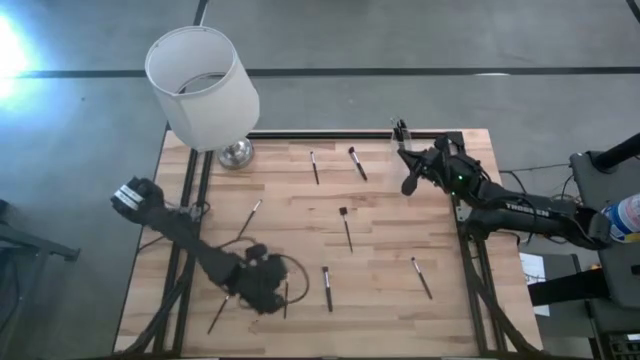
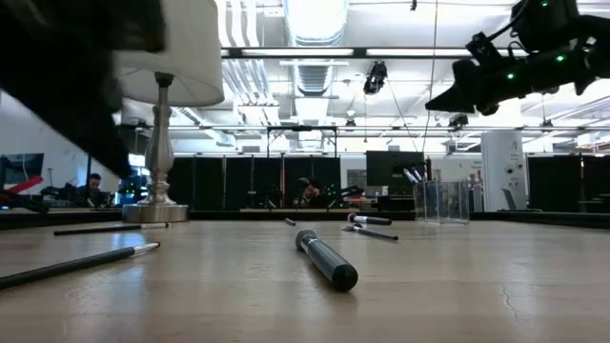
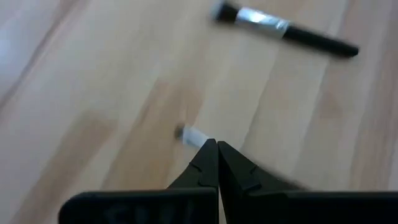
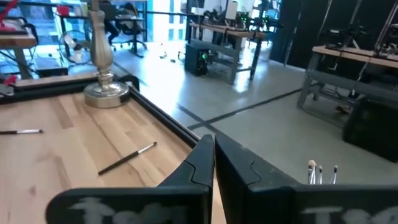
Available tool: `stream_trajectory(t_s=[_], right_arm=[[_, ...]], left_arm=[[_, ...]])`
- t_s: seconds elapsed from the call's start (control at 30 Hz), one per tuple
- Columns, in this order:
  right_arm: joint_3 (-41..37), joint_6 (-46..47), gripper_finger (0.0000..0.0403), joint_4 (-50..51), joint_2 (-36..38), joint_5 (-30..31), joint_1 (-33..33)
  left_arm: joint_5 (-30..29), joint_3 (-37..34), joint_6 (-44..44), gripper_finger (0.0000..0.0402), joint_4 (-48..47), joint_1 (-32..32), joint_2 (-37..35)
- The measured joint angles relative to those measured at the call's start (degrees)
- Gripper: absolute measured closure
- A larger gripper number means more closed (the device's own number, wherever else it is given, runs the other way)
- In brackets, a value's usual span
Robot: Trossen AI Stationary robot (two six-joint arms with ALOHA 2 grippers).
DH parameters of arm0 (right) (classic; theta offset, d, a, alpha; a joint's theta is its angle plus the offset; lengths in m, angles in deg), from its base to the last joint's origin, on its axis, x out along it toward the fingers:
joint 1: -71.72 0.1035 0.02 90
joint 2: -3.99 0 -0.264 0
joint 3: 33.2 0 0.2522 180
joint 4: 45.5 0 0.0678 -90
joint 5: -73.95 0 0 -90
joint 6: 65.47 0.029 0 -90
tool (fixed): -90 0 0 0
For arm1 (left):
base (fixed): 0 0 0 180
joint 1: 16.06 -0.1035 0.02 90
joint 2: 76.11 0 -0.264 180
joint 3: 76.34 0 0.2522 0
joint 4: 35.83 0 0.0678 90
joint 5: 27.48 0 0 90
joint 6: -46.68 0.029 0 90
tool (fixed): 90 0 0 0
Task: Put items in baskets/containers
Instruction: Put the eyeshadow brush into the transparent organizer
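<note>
Black-handled brushes lie scattered over the desk [image 1: 380, 290]; in the high view 1 brush [image 1: 346, 228] sits mid-desk, others nearer the far edge, and a few already stand in the clear cup [image 1: 401, 132] at the far right corner. Right gripper [image 1: 409, 184] hovers just beside that cup, its fingers [image 4: 208, 163] clenched together on nothing visible. Left gripper [image 1: 262, 290] is low at the near edge; its fingers [image 3: 214, 163] are shut in the air above a pale-tipped brush.

To do the step well, I judge the left arm should pinch across the handle, not the ferrule, then lift straight before carrying; the cup is narrow, so the brush should go in near upright.

The left wrist view shows that brush below the fingers; the high and low views show the cup standing clear of the lamp [image 2: 160, 152]; the right wrist view shows bristle tips [image 4: 313, 167] poking up.
</note>
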Motion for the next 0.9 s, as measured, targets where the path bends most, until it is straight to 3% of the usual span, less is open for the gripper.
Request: stream_trajectory(t_s=[0.13, 0.3, 0.53, 0.9], right_arm=[[-1.6, 0.0, 0.0394, 0.0, 2.0, 0.0, 0.2], [-2.9, 0.1, 0.0394, 0.0, 2.8, 0.1, 0.2], [-3.1, 0.3, 0.0394, 0.2, 2.7, 0.1, 0.2], [-3.2, 0.5, 0.0394, 0.4, 2.7, 0.0, 0.2]], left_arm=[[0.1, 2.7, -21.1, 0.0394, -13.3, 5.2, 0.0], [7.5, 1.6, -38.1, 0.0356, -18.1, 9.2, 0.0], [11.3, 1.1, -47.7, 0.0318, -20.2, 12.6, 0.0], [14.3, -4.2, -57.1, 0.0317, -19.5, 16.6, 0.0]])
